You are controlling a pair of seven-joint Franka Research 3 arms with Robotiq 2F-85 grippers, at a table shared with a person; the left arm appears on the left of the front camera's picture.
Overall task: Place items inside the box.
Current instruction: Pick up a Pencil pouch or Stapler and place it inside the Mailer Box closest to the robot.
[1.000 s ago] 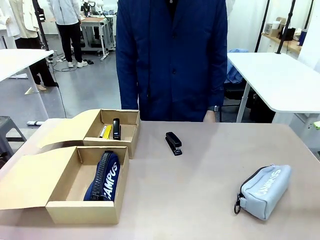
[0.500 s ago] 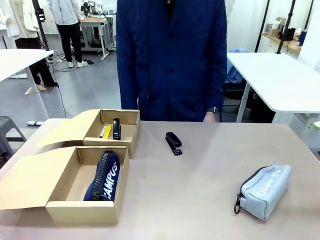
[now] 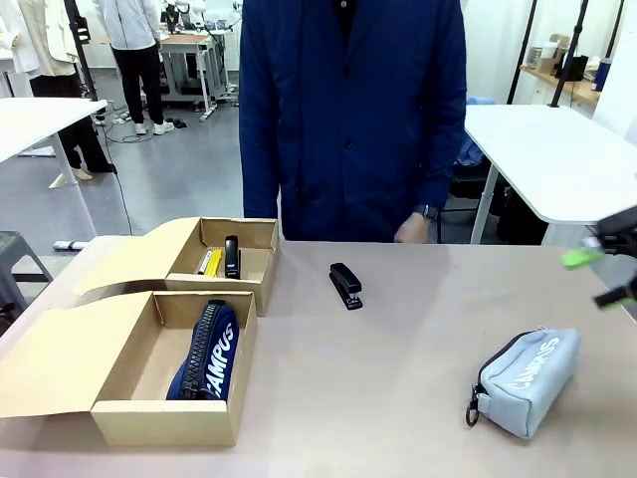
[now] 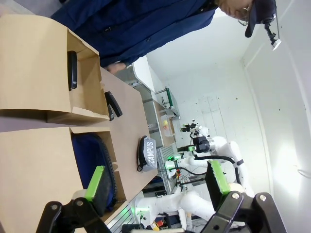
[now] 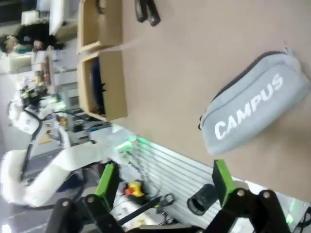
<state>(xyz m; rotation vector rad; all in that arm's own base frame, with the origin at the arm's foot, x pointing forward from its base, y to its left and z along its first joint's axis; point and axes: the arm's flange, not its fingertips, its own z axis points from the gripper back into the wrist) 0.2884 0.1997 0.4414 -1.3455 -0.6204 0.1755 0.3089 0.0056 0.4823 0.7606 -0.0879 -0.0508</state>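
On the tabletop, a box holds the navy zip pouch just ahead of the spread, empty left gripper; the grey zip pouch lies ahead of the right gripper, also spread, the small black stapler farther beyond

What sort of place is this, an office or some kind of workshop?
Probably a robotics lab: the robot's green-padded right tool hangs over the right edge of the table, plain white worktables stand around, and an equipment bench sits farther back.
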